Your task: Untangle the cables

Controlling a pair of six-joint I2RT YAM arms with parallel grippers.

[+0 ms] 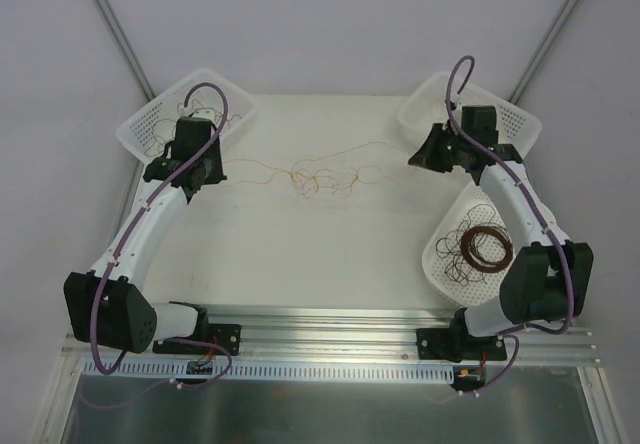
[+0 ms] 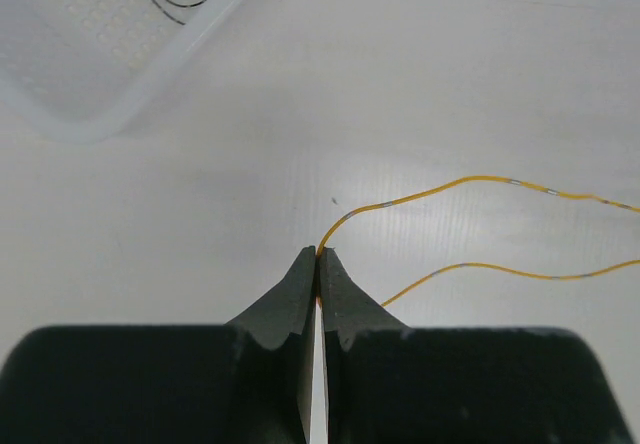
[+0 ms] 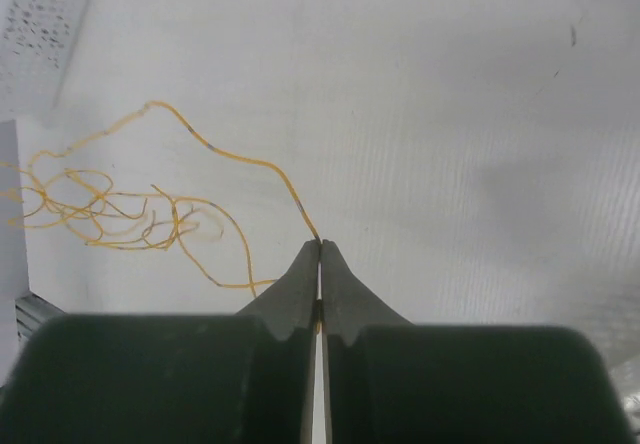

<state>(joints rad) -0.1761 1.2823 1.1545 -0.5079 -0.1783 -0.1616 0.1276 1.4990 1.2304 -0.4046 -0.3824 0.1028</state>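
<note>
White table (image 1: pixel 330 254), cables (image 1: pixel 318 179) knotted mid; L gripper (image 2: pixel 318 255) + R gripper (image 3: pixel 319 245) both clamped shut on them; step: stretching tangle; next needs slow outward pull

The left arm (image 1: pixel 150 219) stretches toward the far left and the right arm (image 1: pixel 520 199) toward the far right, well apart, the left pincer (image 2: pixel 318 256) and right pincer (image 3: pixel 319 247) each pressed together, nipping a strand of the cables (image 2: pixel 480 179) at its tips.
</note>
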